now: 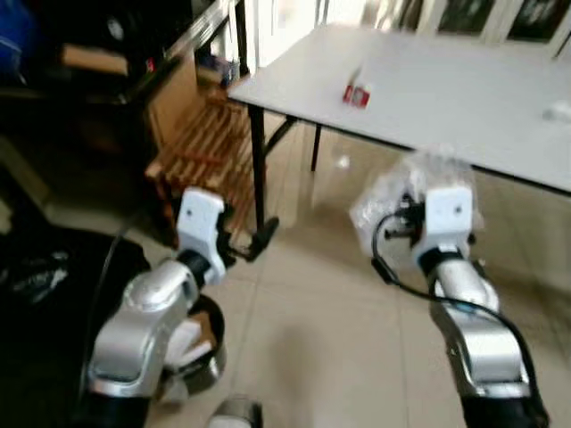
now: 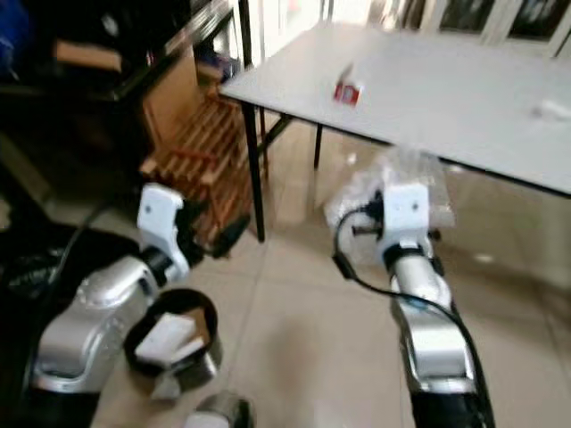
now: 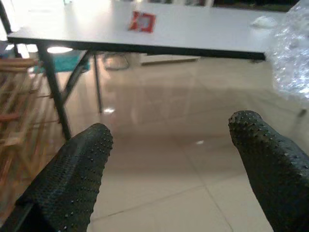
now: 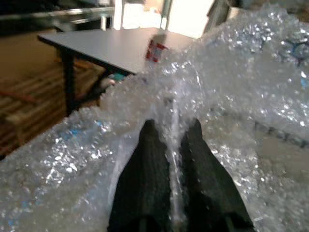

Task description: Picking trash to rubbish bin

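Right arm is bent up at the elbow with the forearm rising in front of the robot, and the right gripper (image 4: pixel 170 145) has its two black fingers pinched together on a fold of the bubble wrap (image 4: pixel 231 96). The crumpled clear wrap hangs in the air off that gripper, just below and in front of the near edge of the white desk (image 1: pixel 428 89), well above the tiled floor (image 1: pixel 312 330). A black cable (image 1: pixel 393 267) loops from the wrist down along the forearm.

Left arm is also bent, elbow low, forearm angled up and forward toward the desk's black leg (image 1: pixel 260 169). The left gripper (image 3: pixel 169 145) has its fingers spread wide apart with nothing between them, pointing out over the floor under the desk.

The rubbish bin (image 2: pixel 174 343), a small black round one, sits on the floor just beside the left elbow, with some white paper scraps already in it. A small red and white carton (image 1: pixel 357 94) sits on the desk top. A wooden slatted rack (image 1: pixel 210 147) leans off to the left behind the desk leg.
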Motion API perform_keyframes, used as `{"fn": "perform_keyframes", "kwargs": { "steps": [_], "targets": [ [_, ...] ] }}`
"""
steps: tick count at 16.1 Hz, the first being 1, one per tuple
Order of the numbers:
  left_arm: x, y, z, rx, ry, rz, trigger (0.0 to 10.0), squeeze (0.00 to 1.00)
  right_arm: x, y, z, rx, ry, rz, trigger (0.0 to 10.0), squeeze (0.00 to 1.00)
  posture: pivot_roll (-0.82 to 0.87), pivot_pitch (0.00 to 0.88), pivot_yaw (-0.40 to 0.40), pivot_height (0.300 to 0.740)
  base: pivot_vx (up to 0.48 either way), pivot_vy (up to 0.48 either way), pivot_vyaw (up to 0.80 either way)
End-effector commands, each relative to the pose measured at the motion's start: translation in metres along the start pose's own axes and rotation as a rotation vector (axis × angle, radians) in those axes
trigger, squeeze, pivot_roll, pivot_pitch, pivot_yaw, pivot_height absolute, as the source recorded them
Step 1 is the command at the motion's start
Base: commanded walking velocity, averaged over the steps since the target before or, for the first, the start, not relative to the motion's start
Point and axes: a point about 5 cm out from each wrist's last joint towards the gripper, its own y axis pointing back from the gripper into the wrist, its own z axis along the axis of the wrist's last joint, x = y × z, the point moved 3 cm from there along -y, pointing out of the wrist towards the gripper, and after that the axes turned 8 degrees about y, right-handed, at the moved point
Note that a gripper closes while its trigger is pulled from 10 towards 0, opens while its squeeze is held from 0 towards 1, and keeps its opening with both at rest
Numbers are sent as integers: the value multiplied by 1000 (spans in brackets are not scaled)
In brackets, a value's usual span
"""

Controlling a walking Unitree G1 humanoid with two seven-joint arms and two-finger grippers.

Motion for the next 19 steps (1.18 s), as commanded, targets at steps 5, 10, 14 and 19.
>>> {"fn": "perform_keyframes", "kwargs": {
  "steps": [5, 10, 14, 19],
  "targets": [
    [-1, -2, 6, -6, 2, -18, 10000, 0, -4, -3, 4, -5, -1, -19, 10000, 0, 46, 118, -5, 740, 0, 272, 0],
    [-1, -3, 7, -3, -5, -26, 10000, 0, -2, -3, 2, 2, -10, -23, 10000, 0, 50, 117, 0, 740, 0, 480, 0],
    [-5, -1, 3, 7, -4, -32, 10000, 0, -1, -4, 0, 4, -7, -18, 10000, 0, 54, 118, -1, 740, 0, 480, 0],
    [-3, -2, 1, 20, -2, -22, 10000, 0, 2, -5, -1, 6, -3, -3, 10000, 0, 56, 116, -3, 740, 0, 457, 0]
  ]
}}
